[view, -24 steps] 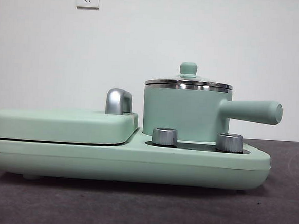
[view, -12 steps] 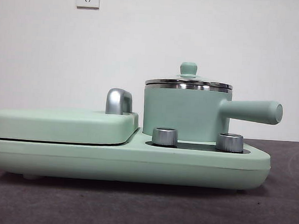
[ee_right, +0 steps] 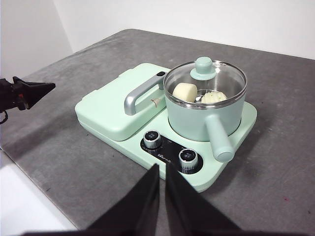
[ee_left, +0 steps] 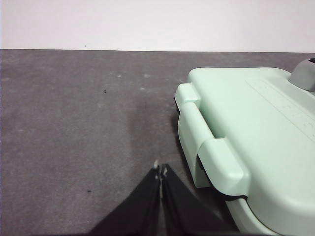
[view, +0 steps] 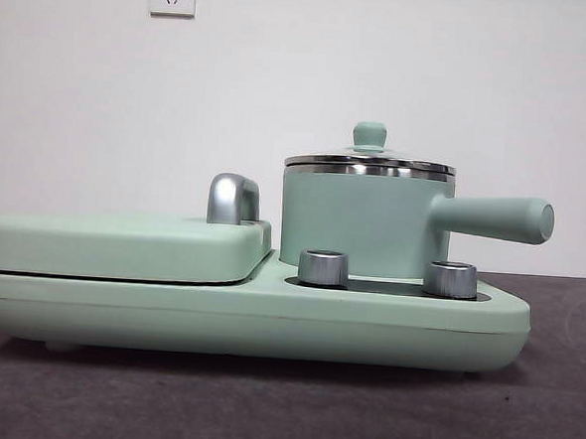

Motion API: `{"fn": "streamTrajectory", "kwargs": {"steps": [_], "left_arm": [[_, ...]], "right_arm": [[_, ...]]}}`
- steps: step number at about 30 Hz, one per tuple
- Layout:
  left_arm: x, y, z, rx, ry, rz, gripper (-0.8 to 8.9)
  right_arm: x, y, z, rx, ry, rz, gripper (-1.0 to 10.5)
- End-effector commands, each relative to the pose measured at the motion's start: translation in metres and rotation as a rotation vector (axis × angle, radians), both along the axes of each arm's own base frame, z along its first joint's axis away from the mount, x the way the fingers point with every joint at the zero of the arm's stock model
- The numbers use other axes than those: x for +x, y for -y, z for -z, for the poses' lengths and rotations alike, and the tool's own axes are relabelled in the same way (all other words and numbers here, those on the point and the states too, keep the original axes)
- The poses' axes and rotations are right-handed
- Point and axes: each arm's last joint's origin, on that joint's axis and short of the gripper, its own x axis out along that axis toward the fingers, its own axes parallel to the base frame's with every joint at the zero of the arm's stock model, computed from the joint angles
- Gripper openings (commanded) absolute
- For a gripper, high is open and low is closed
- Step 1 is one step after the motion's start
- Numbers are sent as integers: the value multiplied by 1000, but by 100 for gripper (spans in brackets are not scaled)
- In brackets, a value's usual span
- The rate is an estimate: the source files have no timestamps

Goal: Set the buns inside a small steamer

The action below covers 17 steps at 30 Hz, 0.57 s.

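The right gripper (ee_right: 161, 169) has its two black jaws pressed together with nothing between them, and it hangs high over the near edge of the table (ee_right: 275, 162), well apart from the appliance. The left gripper (ee_left: 160, 170) is likewise closed and empty, its tips above bare grey table just beside the hinged end of the griddle plate (ee_left: 256, 128); the right wrist view also shows this gripper as a dark tip (ee_right: 24, 92) at the table's left side.

Both buns lie inside the small steamer (view: 362, 224), seen through its glass lid (ee_right: 216, 78): the smooth bun (ee_right: 184, 92) on the griddle side, the ridged bun (ee_right: 214, 97) touching it on the other. The lid sits closed on the steel rim, its green knob (view: 369, 135) upright. The steamer's handle (view: 497, 218) points away from the griddle, above two chrome dials (view: 323, 267) on the mint-green base (view: 247, 321)
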Motion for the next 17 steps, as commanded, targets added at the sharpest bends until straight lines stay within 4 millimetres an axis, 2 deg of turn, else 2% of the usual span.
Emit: {"fn": "streamTrajectory", "kwargs": {"steps": [1,5,10,13,17], "left_arm": [[1,0,7,8,-25,-4,7],[1,0,7,8,-25,-4,7],[1,0,7,8,-25,-4,7],[1,0,7,8,-25,-4,7],[1,0,7,8,-25,-4,7]], "right_arm": [[-1,1,-3,9,18,-5,19],[-1,1,-3,9,19,-4,19],[6,-3,2,13,24,100,19],[21,-8,14,23,63,197,18],[53,-12,40,-7,195,352,17]]}}
